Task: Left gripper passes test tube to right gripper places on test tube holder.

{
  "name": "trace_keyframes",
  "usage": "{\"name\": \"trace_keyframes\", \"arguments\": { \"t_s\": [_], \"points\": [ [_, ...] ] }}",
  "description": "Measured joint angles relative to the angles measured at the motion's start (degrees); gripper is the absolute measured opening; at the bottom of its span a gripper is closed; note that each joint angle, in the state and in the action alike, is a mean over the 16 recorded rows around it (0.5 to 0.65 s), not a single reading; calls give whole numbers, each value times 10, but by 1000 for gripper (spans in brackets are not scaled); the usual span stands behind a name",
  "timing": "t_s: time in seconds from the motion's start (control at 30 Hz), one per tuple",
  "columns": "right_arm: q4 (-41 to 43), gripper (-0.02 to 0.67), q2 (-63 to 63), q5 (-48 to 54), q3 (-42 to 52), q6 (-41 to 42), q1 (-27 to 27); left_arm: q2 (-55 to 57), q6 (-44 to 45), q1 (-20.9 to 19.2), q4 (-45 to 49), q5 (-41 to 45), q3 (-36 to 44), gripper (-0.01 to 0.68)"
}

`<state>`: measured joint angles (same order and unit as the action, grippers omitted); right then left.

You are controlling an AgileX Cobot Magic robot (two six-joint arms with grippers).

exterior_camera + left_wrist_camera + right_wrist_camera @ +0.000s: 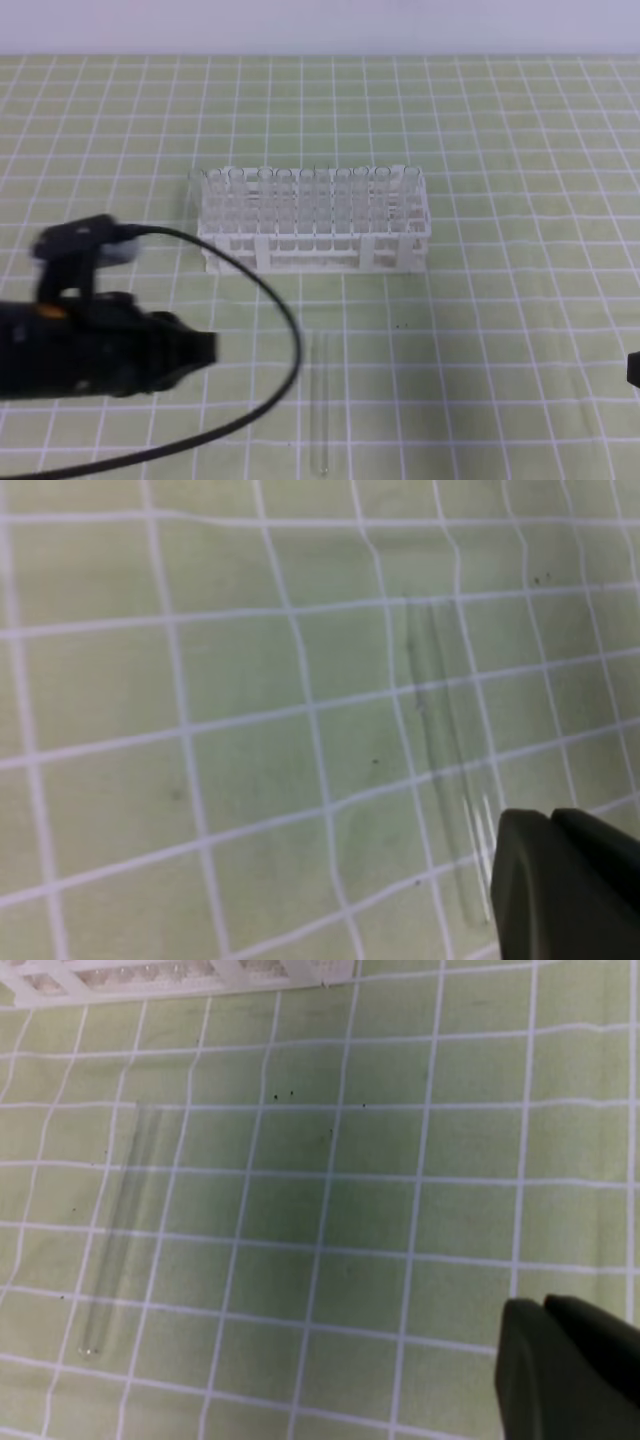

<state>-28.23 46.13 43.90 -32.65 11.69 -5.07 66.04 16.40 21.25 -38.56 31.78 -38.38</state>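
Glass tube: we see the test tube (323, 402) lying flat on the green checked mat (500, 330), at the near middle, long axis running near to far.
Left claw: our left gripper (205, 348) sits left of the tube, apart from it, holding nothing; we cannot tell how far it is open.
Right claw: our right gripper (634, 369) barely shows at the right edge; opening unclear.
Rack: farther off, the test tube holder (315, 235) carries many upright clear tubes.

A green mat (500, 120) with white grid lines meets a pale wall (320, 25).
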Motion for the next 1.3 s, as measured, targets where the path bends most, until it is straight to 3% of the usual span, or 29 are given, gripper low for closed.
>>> {"name": "trace_keyframes", "arguments": {
  "t_s": [0.33,0.57,0.8,1.17,1.3],
  "points": [
    [1,-16,0,2,0,10,0,176,-124,149,82,38,-124,-2],
    [7,-16,0,6,0,14,0,255,-237,211,185,117,-212,-1],
    [12,-16,0,14,0,15,0,287,-296,243,239,175,-251,42],
    [13,-16,0,20,0,15,0,306,-301,250,240,163,-256,291],
    [13,-16,0,20,0,15,0,311,-305,250,242,145,-256,349]
  ]
}}
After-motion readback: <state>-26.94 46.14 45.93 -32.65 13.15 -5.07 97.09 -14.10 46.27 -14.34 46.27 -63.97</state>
